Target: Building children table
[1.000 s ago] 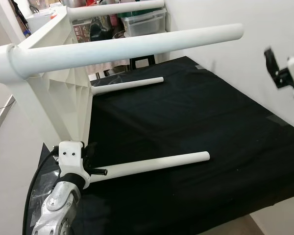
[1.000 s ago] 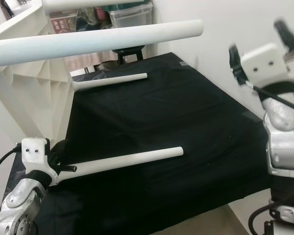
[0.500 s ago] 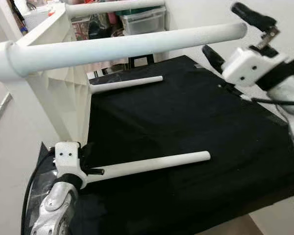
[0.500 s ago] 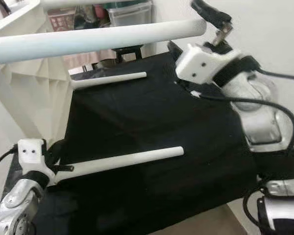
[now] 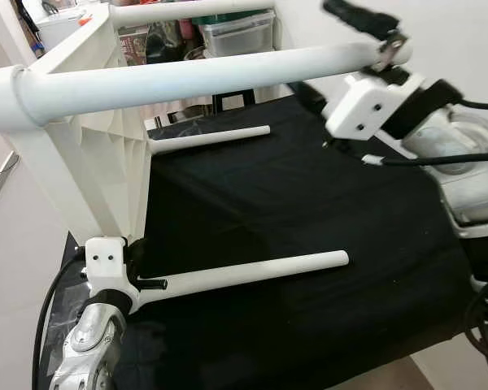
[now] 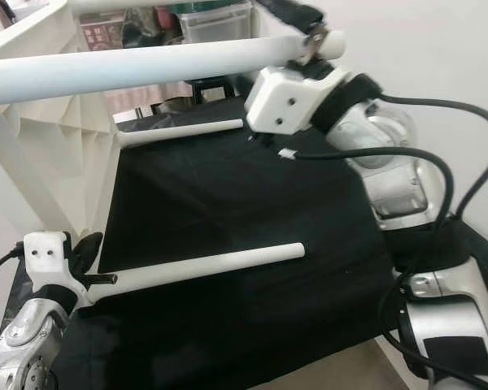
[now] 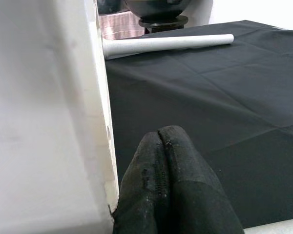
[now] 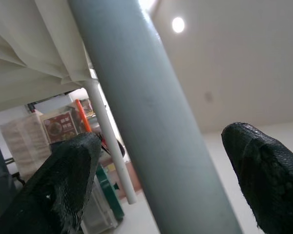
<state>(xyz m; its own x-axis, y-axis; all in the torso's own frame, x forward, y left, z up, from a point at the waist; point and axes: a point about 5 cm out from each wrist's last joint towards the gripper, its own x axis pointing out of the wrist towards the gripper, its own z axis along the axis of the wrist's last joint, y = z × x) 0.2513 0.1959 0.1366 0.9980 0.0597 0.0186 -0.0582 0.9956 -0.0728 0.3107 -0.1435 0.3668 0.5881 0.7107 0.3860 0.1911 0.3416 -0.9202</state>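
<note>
A white children's table lies on its side on a black cloth (image 5: 309,203), with its ribbed tabletop (image 5: 106,154) at the left and its legs pointing right. My right gripper (image 5: 342,53) is open at the free end of the upper near leg (image 5: 195,77). In the right wrist view that leg (image 8: 151,122) runs between the two fingertips (image 8: 63,185). My left gripper (image 5: 146,280) is low at the left, by the base of the lower near leg (image 5: 260,270). Its fingers (image 7: 161,165) are pressed together beside the tabletop edge (image 7: 49,112), holding nothing. The lower far leg (image 7: 166,44) lies further back.
The upper far leg (image 5: 187,12) crosses the top of the view. Plastic storage boxes (image 5: 240,32) and clutter stand behind the table. A white wall (image 5: 455,32) rises on the right. The cloth's front edge (image 5: 374,370) drops to the floor.
My right arm swung in from the right and up to the upper near leg; its open fingers now straddle the leg's end. The left gripper has barely shifted.
</note>
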